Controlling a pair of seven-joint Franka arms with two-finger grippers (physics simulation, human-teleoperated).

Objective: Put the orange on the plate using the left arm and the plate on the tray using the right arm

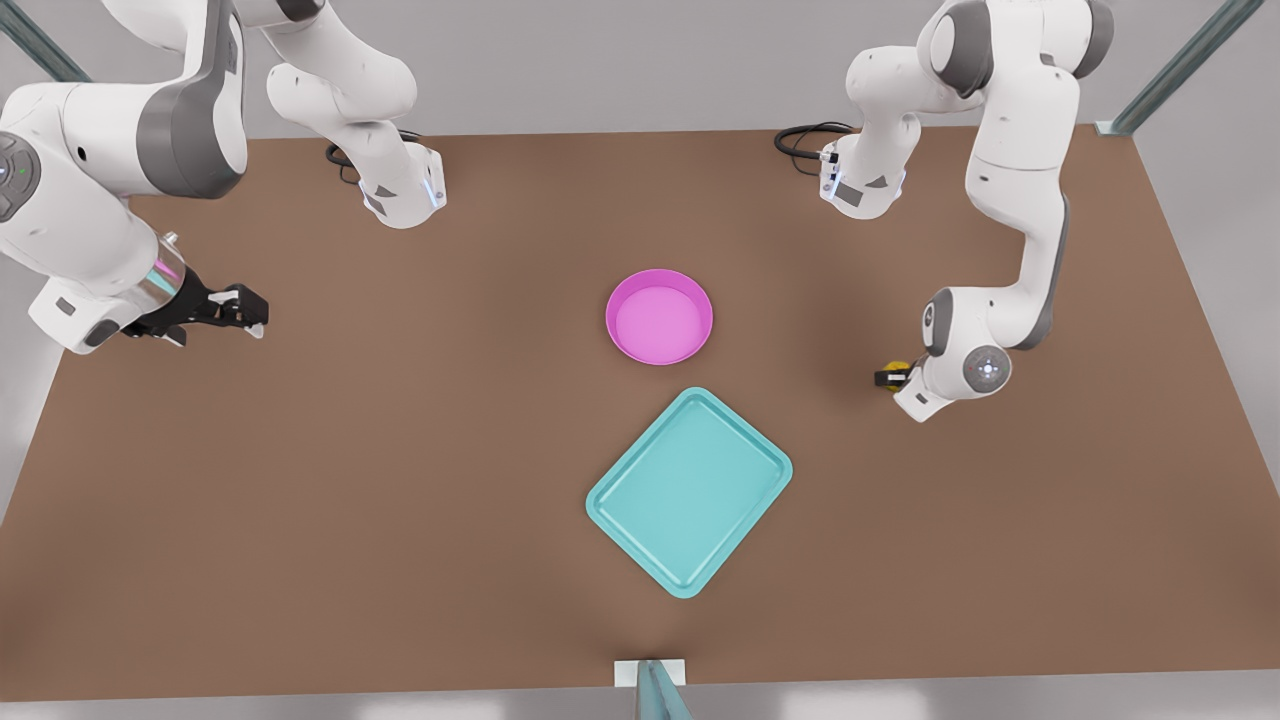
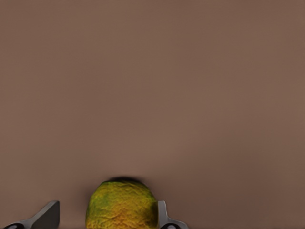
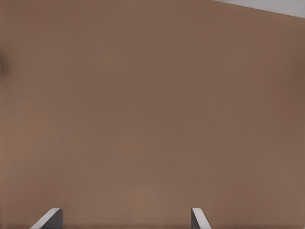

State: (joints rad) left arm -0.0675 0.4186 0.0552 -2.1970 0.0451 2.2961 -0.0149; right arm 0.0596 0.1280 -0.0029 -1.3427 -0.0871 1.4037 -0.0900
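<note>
In the front view the left gripper (image 1: 893,377) is down at the table at about 3 o'clock from the plate (image 1: 659,316), with the orange (image 1: 897,369) a yellow speck at its tip; the right gripper (image 1: 243,308) waits at 9 o'clock, and the tray (image 1: 689,491) lies at 6 o'clock. In the left wrist view the bumpy, green-tinged orange (image 2: 121,204) sits off-centre between spread fingers (image 2: 161,213), touching one, so closing could roll it free. In the right wrist view the right gripper's fingers (image 3: 199,218) stand apart, holding nothing.
</note>
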